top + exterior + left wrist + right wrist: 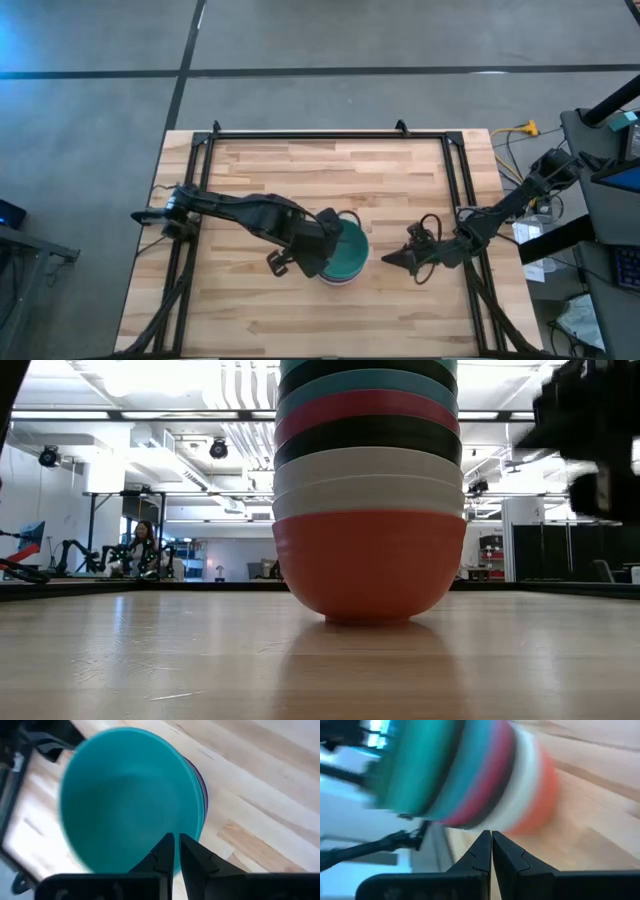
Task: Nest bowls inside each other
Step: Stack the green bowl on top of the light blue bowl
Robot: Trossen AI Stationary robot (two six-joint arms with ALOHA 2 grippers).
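Left gripper (pixel 176 851) hangs just above the near rim of the stack of bowls (pixel 343 254), its dark fingers (pixel 161 854) drawn almost together with nothing between them; the teal bowl (pixel 130 795) on top sits free under it. That stack stands near the middle of the wooden table (pixel 400 180), the orange-red bowl (pixel 368 563) at its base, white, black and pink rims above. Risk, as I judge it: the pile is tall on one small foot, so a fingertip catching the top rim could tip it. Right gripper (pixel 491 851) moves quickly, fully closed and empty beside the stack, near enough to nudge it. No brand or writing is legible anywhere.
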